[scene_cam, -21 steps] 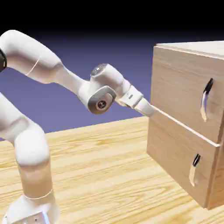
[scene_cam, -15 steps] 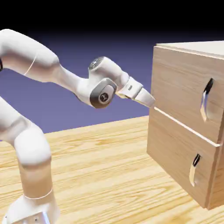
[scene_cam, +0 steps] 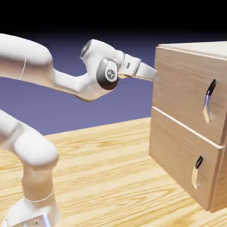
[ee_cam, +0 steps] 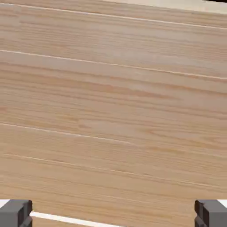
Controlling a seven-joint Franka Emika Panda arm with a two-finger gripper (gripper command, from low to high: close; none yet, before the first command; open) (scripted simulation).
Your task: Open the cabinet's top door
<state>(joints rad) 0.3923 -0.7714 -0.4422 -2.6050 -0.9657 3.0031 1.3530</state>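
Exterior view, cabinet: The cabinet (scene_cam: 186,128) stands on the wooden table (scene_cam: 111,168), its 2 front panels facing the lower left, toward the arm.
Exterior view, top door: The top door (scene_cam: 188,95) sits flush in the cabinet, the larger, upper 1 of the 2 panels, directly above the shorter lower panel (scene_cam: 181,162). It looks fully closed.
Exterior view, handle: The top door's long curved handle (scene_cam: 208,102) runs up and down the panel, nearer the cabinet's far side from the arm; the door's own long axis runs across the cabinet front.
Exterior view, gripper: The gripper (scene_cam: 153,74) is at the cabinet's near upper edge, touching or just short of the wood, well apart from the handle. How wide it is spread cannot be told here.
Hand view, wood: Cabinet wood (ee_cam: 113,111) fills the view, grain running side to side, with a pale strip along the top.
Hand view, fingertips: 2 grey fingertips (ee_cam: 15,213) sit at opposite bottom corners, spread wide, nothing between them but the wood beyond.
Progress: Nothing of the opening appears done; the handle is ungrasped and the door unmoved.
Left to do: By these views, reaching the handle, gripping it and pulling the door out all remain.
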